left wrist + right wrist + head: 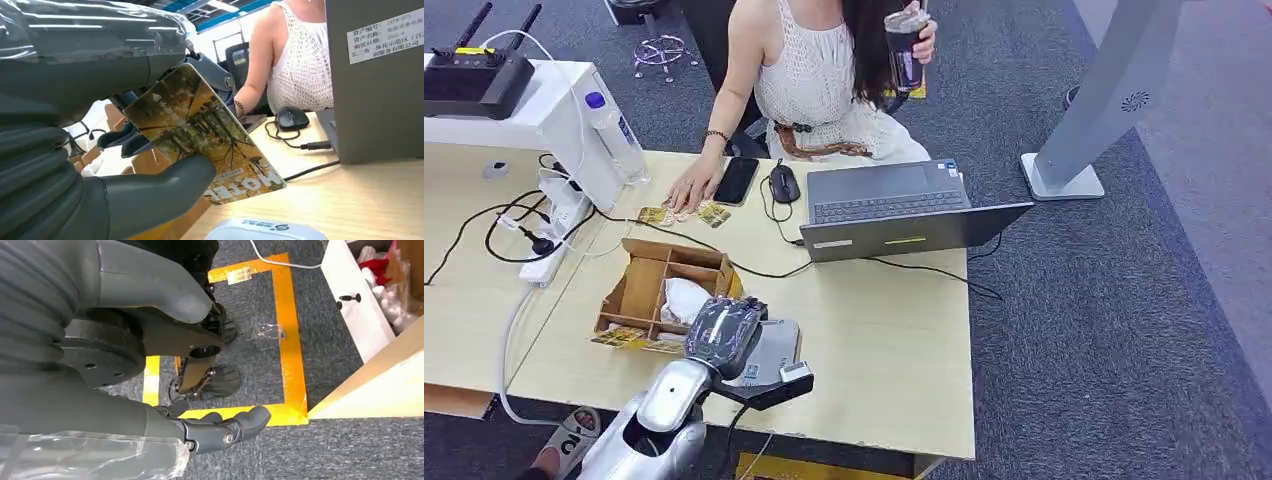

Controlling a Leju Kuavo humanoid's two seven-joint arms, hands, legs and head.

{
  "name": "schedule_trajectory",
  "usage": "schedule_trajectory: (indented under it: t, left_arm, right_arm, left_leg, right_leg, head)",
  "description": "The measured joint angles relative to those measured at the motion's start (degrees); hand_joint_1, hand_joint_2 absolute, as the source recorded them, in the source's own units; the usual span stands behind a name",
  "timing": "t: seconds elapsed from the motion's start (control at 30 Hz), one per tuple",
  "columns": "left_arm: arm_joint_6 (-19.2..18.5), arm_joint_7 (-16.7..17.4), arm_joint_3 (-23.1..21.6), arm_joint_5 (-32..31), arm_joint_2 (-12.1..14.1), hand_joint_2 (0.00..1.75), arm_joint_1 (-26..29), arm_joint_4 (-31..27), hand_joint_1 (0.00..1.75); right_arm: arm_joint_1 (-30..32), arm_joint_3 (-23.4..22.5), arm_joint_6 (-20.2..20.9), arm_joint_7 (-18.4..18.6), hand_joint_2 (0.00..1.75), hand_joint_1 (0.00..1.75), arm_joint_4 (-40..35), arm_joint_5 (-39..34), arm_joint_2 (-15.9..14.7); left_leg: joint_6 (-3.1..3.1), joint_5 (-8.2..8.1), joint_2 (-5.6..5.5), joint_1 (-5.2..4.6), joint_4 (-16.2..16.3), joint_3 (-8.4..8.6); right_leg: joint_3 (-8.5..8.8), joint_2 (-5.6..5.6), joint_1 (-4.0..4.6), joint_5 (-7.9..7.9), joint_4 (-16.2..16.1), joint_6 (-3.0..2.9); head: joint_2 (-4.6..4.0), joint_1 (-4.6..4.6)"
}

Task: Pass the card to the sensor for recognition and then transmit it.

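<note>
My left hand (100, 165) pinched the amber forest-print plastic card (200, 135) just above the flat grey-white sensor (265, 231); it needed lowering flat, while my right hand (165, 405) hung empty, fingers apart.

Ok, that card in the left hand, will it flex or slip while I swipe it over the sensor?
The card looks flat and unbent, so probably stiff plastic. Its glossy printed face may be slippery. The left hand grips one edge only, thumb pressed on its face, so it might pivot if it bumps the sensor.
</note>
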Motion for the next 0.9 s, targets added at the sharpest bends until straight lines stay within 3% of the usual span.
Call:
schedule_trajectory:
  t: [0.33, 0.67, 0.9]
  left_arm:
    - [-1.88, -0.20, -0.37, 0.44, 0.41, 1.75, 0.24, 0.09, 1.75]
    - [-7.78, -0.37, -2.14, 3.21, 2.56, 1.75, -0.24, 0.28, 1.75]
    - [-10.91, -1.75, -3.85, 5.07, 4.90, 1.75, -1.36, 0.04, 1.75]
  right_arm:
    - [0.02, -0.37, 0.46, 0.09, 1.75, 0.00, 0.00, 0.00, 0.00]
    - [0.13, -0.44, 0.83, 0.74, 1.75, 0.00, 0.11, 0.39, 0.00]
    - [0.19, -0.50, -0.11, -1.40, 1.75, 0.00, 0.24, 1.01, 0.00]
  left_leg:
    - [0.00, 0.00, -0.01, 0.00, 0.00, 0.00]
    - [0.00, 0.00, -0.01, 0.00, -0.01, 0.00]
    - [0.00, 0.00, -0.01, 0.00, -0.01, 0.09]
  right_leg:
    - [0.00, -0.01, 0.00, 0.00, 0.00, 0.00]
    - [0.02, -0.02, 0.00, 0.00, 0.00, 0.00]
    - [0.10, -0.02, 0.00, 0.00, 0.01, 0.00]
  head:
    - [0.00, 0.00]
    - [0.00, 0.02]
    - [0.00, 0.00]
